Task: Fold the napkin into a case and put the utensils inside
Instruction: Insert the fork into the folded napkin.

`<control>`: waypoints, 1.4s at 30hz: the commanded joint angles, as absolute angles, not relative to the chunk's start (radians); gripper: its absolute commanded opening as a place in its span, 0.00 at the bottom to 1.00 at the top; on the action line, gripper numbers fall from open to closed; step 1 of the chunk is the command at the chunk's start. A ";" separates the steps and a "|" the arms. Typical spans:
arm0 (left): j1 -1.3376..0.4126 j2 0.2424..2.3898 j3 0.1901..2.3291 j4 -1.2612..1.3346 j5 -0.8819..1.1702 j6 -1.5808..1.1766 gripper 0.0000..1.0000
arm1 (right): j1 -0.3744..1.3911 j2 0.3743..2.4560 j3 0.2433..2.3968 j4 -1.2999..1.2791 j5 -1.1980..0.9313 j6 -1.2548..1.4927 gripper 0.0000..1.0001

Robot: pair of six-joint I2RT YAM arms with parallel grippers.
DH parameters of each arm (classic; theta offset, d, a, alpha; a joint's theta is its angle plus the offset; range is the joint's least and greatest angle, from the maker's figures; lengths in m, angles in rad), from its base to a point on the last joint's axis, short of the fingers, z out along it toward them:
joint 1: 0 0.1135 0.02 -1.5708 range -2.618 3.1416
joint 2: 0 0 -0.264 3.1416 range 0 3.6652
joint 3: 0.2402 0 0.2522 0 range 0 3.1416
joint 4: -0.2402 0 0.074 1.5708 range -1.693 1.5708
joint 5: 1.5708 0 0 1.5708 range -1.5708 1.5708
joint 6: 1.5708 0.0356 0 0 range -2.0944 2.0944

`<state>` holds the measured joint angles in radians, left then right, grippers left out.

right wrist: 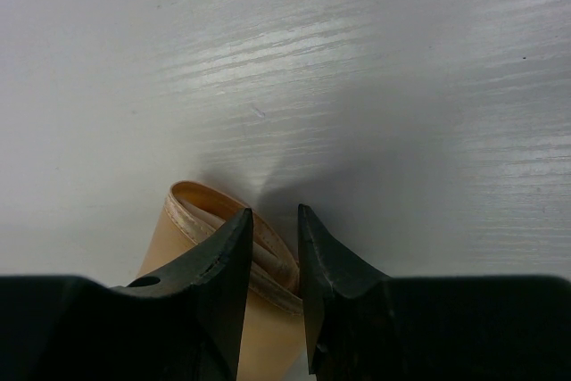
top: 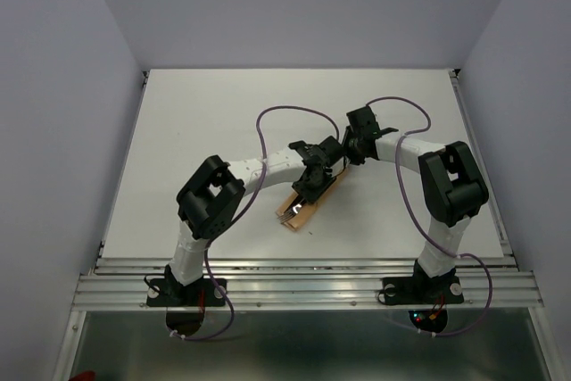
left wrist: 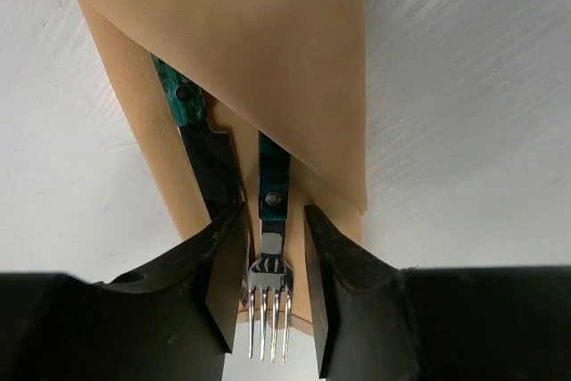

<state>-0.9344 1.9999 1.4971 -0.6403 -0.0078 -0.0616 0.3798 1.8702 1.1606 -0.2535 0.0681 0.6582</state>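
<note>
The napkin, folded into a narrow peach-tan case [top: 314, 206], lies diagonally at the table's middle. In the left wrist view its top flap [left wrist: 268, 42] covers the green handles of a fork [left wrist: 270, 260] and a dark-bladed knife [left wrist: 212, 167]. The fork's tines stick out past the case's near end [top: 284, 216]. My left gripper [left wrist: 274, 211] straddles the fork's neck, open, with a gap on each side. At the case's far end, my right gripper [right wrist: 274, 213] is shut on the folded hem [right wrist: 268, 260] of the cloth.
The white table [top: 205, 122] surrounds the case. Both forearms meet over the middle, with purple cables [top: 268, 127] looping above them. A metal rail [top: 303, 278] runs along the near edge, and grey walls stand on three sides.
</note>
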 commanded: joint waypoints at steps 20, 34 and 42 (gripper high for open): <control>-0.920 1.959 1.525 -0.598 0.049 -0.090 0.18 | 0.379 1.852 1.132 -0.284 0.057 0.649 0.33; -0.899 2.009 1.585 -0.569 0.083 -0.124 0.19 | 0.379 1.842 1.120 -0.284 0.060 0.649 0.33; -0.896 2.037 1.595 -0.572 0.097 -0.126 0.21 | 0.379 1.839 1.112 -0.284 0.063 0.652 0.33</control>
